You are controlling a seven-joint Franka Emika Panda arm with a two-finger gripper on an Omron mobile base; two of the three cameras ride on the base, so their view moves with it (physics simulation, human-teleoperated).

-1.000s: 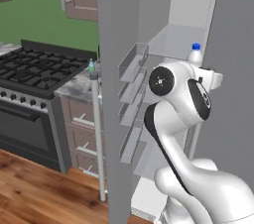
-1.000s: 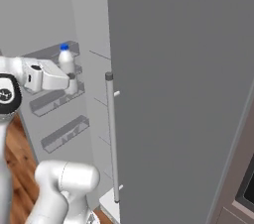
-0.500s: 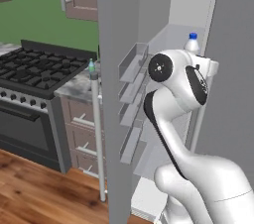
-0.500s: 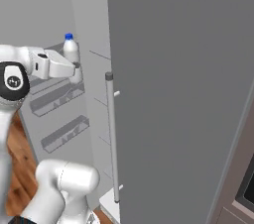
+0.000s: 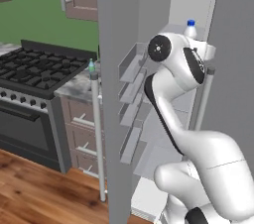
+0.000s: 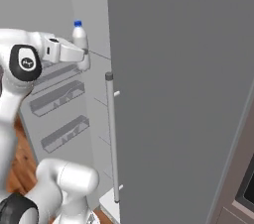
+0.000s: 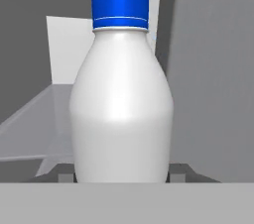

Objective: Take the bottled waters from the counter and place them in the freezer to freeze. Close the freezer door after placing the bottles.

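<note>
Up at the open freezer (image 5: 191,5), I held the white bottle (image 6: 79,37) with the blue cap upright in my gripper (image 6: 83,52) — the jaws were closed narrowly around its lower body. The bottle was at the height of an upper shelf (image 7: 34,124), just at the mouth of the freezer. To do this step well, I judged I should carry the bottle further inside and keep it upright, lower it until its bottom sat flat on the shelf, and only then open the jaws; otherwise it could tip over or fall out. I counted two bottles: one in my grip, and one green-capped bottle (image 5: 91,64) standing on the counter (image 5: 79,85) beside the stove (image 5: 39,69). The freezer door (image 5: 116,94) stood open — one door, with four bins visible inside it.
</note>
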